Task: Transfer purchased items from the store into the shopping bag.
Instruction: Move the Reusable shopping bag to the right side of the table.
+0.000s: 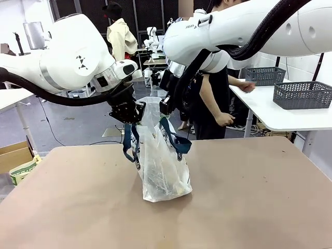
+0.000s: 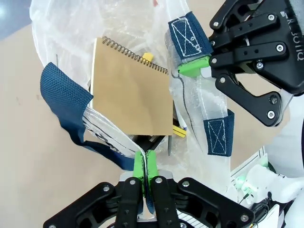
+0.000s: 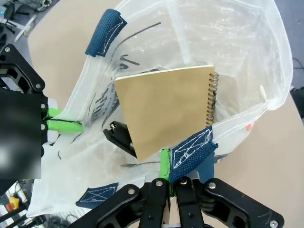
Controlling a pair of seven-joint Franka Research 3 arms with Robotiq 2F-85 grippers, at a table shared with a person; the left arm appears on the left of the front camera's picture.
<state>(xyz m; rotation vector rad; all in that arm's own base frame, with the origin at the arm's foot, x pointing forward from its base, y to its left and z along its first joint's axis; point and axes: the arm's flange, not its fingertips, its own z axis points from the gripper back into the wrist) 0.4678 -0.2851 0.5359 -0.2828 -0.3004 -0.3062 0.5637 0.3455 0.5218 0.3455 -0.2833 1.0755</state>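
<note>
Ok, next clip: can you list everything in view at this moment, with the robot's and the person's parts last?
shopping bag: one, translucent whitish, mid-table, mouth held open
handles: two, navy, on the bag's rim
spiral notebook: one, brown cover, inside the bag
black object: one, inside the bag beside the notebook, kind unclear
yellow item: one, small, inside the bag by the notebook's spiral, kind unclear
table: one, brown, under the bag
lattice baskets: two, dark grey, on the white table at far right
cardboard box: one, brown, off the table's left edge
person: one, dark clothes, far side
left gripper: black, green pads, shut on the bag's rim
right gripper: same colours, shut on the opposite rim
</note>
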